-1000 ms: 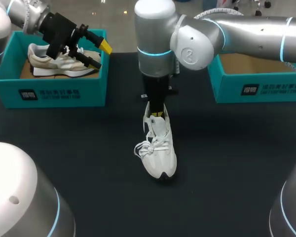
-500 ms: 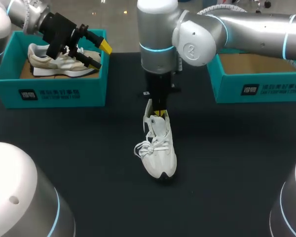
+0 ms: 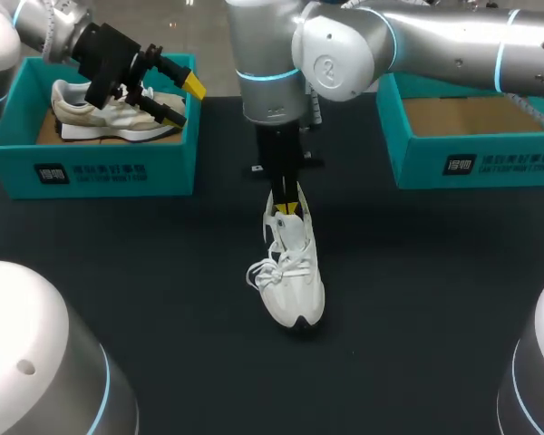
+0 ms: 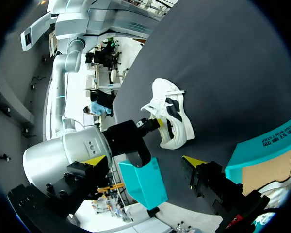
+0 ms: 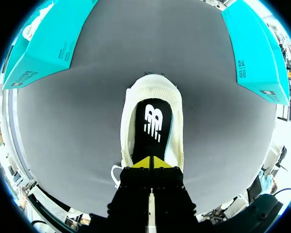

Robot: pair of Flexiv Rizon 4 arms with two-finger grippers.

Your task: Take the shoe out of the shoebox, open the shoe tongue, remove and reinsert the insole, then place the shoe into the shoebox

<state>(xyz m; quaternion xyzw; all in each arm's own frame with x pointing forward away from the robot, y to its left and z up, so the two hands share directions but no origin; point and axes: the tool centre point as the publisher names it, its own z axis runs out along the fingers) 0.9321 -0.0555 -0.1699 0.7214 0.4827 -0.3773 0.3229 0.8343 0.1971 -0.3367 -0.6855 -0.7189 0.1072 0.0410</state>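
Note:
A white shoe [image 3: 292, 272] stands on the black table, toe toward the front edge. My right gripper [image 3: 288, 207] points down into its heel opening, yellow tips shut together. In the right wrist view the right gripper [image 5: 150, 162] sits just over the black insole [image 5: 152, 127] lying inside the white shoe [image 5: 153, 86]; nothing shows between the tips. My left gripper [image 3: 168, 97] hangs open over the left teal shoebox [image 3: 91, 168], above a beige shoe [image 3: 109, 116]. In the left wrist view the left gripper [image 4: 144, 162] stands wide open, with the white shoe [image 4: 170, 116] far ahead.
A second teal shoebox [image 3: 471, 163] with a bare cardboard floor stands at the back right. The black tabletop [image 3: 417, 299] stretches around the white shoe. The right arm's grey wrist [image 3: 267, 63] hangs over the table's middle back.
The right arm's wrist and elbow have swung toward the left while its shut tips stay at the shoe's heel opening. The left arm and both shoes have not moved.

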